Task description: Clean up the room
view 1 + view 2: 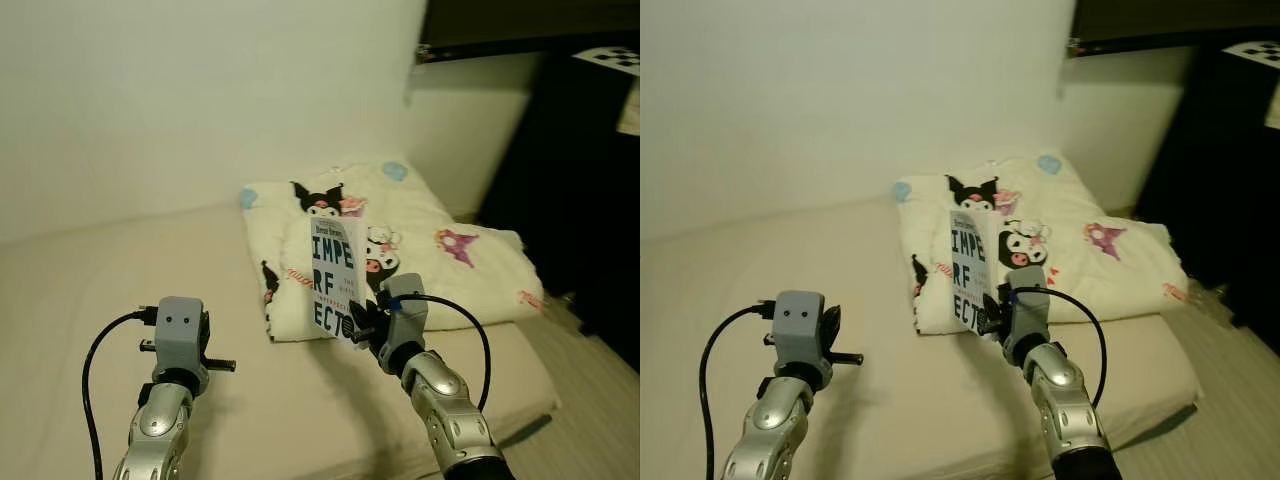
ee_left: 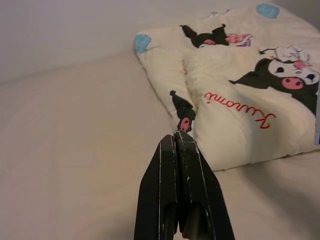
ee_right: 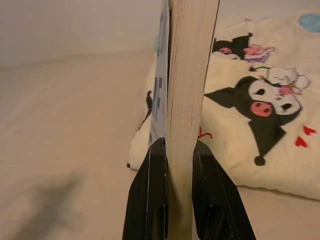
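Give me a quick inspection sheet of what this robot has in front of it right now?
Surface: beige mattress, bare apart from the bedding.
Job's things: book with big dark letters on its cover, held upright above the mattress edge.
Clutter: folded cream blanket with cartoon prints, lying on the mattress against the wall.
Grippers: right gripper shut on the book's lower end; left gripper shut, holding nothing, above the mattress.
Cables: a black cable loops from the left wrist, another black cable from the right wrist.
Surroundings: plain pale wall; dark furniture on the right.
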`<state>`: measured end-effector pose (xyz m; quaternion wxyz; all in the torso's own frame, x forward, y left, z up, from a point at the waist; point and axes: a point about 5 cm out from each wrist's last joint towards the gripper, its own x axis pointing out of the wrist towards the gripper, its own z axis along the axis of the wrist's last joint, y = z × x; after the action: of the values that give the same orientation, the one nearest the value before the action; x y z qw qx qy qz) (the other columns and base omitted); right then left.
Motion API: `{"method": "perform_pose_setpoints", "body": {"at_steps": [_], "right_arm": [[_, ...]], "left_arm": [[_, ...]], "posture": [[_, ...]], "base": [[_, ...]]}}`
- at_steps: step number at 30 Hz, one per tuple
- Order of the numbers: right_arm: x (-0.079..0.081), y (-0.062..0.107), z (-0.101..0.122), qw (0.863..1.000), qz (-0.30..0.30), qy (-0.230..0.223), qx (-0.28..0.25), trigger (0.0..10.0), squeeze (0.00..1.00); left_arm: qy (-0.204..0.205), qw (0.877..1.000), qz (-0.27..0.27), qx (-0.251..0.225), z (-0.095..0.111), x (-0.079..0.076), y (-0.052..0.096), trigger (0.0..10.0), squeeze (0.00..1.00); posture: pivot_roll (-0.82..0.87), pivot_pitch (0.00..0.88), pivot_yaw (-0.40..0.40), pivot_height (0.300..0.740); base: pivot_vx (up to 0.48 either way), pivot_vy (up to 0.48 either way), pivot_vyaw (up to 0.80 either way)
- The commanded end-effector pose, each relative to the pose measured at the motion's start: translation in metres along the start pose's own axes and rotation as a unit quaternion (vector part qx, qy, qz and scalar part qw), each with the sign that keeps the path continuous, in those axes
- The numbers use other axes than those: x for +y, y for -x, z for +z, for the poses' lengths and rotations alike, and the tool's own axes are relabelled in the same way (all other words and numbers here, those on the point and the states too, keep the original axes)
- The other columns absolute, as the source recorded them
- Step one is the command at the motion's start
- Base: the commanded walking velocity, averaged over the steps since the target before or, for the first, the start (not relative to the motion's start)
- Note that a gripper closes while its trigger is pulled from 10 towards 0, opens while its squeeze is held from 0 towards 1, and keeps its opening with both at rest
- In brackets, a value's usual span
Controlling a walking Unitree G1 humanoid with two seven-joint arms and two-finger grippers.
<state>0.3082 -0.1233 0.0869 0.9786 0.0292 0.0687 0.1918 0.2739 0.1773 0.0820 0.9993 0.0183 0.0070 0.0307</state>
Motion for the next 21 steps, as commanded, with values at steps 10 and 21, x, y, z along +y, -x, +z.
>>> {"method": "perform_pose_setpoints", "body": {"at_steps": [10, 21], "right_arm": [[0.006, -0.004, -0.002, 0.999, -0.001, 0.051, 0.004, 10.0, 0.0], [0.005, -0.005, -0.009, 0.997, -0.005, 0.07, 0.022, 10.0, 0.0]], "left_arm": [[0.014, 1.0, 0.015, 0.01, -0.005, 0.005, 0.005, 10.0, 0.0], [0.008, 1.0, 0.011, 0.007, -0.005, 0.002, 0.007, 10.0, 0.0]], "posture": [[-0.04, 0.083, 0.006, 0.74], [-0.04, 0.089, 0.001, 0.74]], "base": [[0.0, 0.0, 0.0], [0.0, 0.0, 0.0]]}}
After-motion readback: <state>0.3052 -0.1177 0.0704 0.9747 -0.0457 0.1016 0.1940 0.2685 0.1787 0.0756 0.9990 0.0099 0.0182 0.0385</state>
